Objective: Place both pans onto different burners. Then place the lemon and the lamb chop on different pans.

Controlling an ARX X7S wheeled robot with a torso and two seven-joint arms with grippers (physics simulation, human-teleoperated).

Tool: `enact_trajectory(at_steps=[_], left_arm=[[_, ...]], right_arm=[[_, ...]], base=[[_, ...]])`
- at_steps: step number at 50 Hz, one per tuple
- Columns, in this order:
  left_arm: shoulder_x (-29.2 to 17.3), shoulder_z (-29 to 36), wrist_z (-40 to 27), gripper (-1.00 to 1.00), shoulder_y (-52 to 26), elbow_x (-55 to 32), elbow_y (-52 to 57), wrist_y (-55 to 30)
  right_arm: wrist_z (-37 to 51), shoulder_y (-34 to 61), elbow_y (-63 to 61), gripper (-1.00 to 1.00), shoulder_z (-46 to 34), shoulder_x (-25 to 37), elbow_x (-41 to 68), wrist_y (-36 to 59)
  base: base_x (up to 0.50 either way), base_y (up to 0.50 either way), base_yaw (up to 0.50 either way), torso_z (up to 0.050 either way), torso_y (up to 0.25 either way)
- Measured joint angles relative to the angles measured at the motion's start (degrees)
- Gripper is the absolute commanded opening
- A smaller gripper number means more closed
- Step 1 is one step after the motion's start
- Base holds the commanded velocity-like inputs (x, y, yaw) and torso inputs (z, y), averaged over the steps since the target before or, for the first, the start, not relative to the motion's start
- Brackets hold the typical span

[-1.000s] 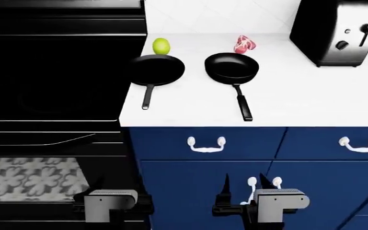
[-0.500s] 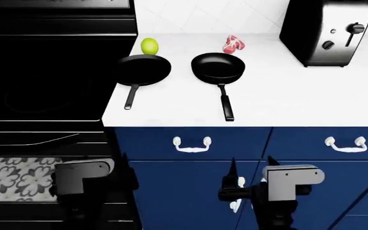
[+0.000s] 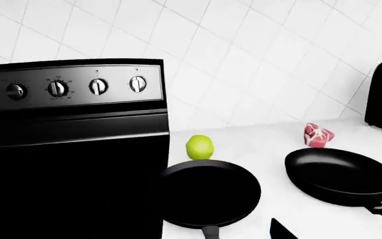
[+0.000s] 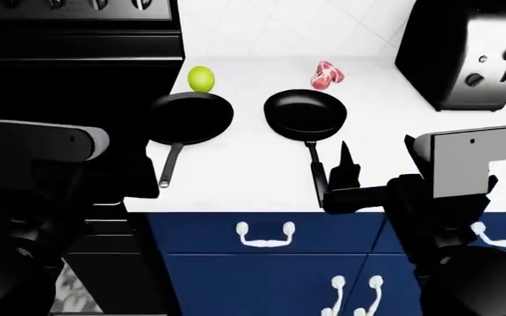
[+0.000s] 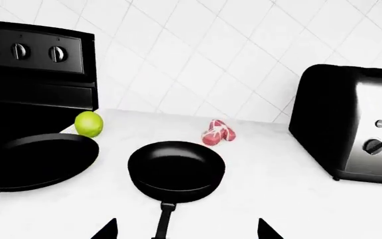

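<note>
The flatter pan [image 4: 190,117] lies on the white counter at the cooktop's edge, its handle [image 4: 167,170] pointing toward me. The deeper pan [image 4: 306,115] lies to its right, also handle toward me. The lemon [image 4: 201,78] sits behind the flatter pan, and the lamb chop [image 4: 326,74] behind the deeper one. The black cooktop [image 4: 68,85] is at the left; I cannot make out the burner rings. My right gripper [image 5: 185,230] is open, with the deeper pan's handle [image 5: 163,221] between its fingertips. My left gripper [image 3: 194,236] is open near the flatter pan's handle [image 3: 210,232]; one fingertip is lost against the stove.
A black and silver toaster [image 4: 473,56] stands at the back right of the counter. The stove's control panel with knobs [image 3: 71,88] rises behind the cooktop. Blue drawers with white handles [image 4: 265,234] are below the counter edge. A white tiled wall backs the counter.
Both arms have risen from in front of the drawers to counter height, toward the pan handles. The head view has shifted. The pans, lemon and lamb chop have not moved.
</note>
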Motion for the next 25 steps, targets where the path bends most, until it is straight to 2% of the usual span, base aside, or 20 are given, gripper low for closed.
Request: enact_trajectory(at_steps=[10, 25], left_arm=[[-1.2, -0.7, -1.9, 1.00, -2.5, -3.1, 2.2, -3.0], [-2.2, -0.8, -3.6, 1.00, -3.0, -5.4, 3.2, -3.5]], right_arm=[[9.4, 3.8, -0.1, 1.00, 1.4, 2.7, 12.7, 2.4], [13.3, 4.4, 1.1, 1.00, 0.3, 5.3, 17.1, 1.0]], base=[[0.50, 0.00, 0.00, 0.000, 0.000], [0.50, 0.00, 0.00, 0.000, 0.001]])
